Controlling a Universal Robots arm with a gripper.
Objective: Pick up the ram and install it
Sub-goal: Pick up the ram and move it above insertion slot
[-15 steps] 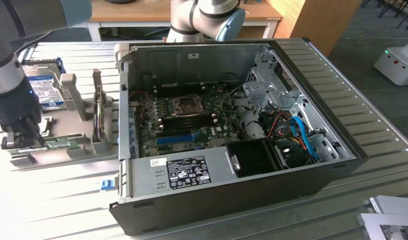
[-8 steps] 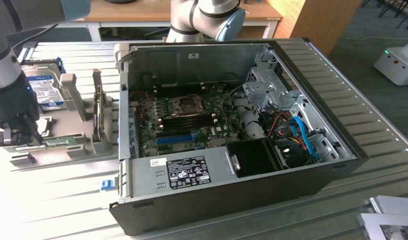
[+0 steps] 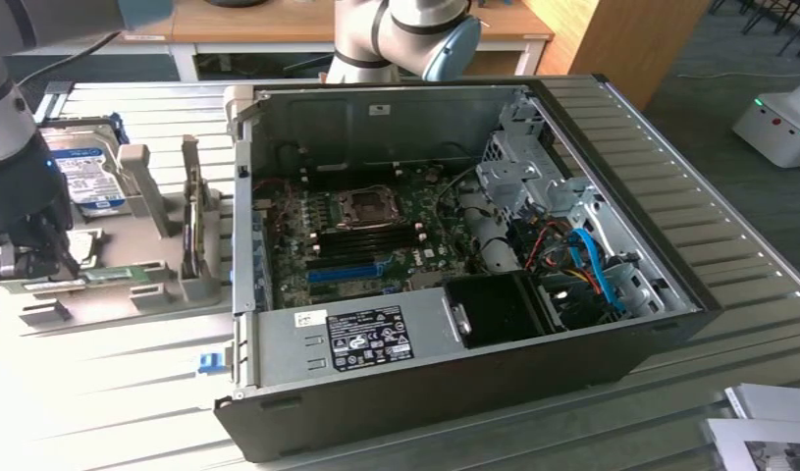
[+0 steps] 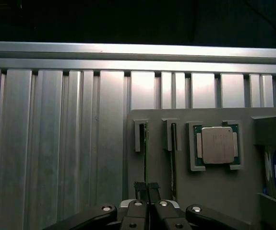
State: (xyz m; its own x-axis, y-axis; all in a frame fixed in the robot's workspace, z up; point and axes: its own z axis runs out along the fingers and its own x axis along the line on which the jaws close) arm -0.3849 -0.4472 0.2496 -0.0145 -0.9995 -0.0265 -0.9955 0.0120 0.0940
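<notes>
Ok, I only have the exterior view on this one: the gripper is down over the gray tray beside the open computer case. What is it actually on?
Observer: In the wrist view the gripper is lined up on a memory stick that stands on edge in the tray. Its fingers are closed in on either side of it.
Operator: Is that the only stick there?
Observer: No, a second stick stands beside it in its own holder.
Operator: Anything else close by?
Observer: A square silver chip lies flat in a pocket just past the second stick.
</notes>
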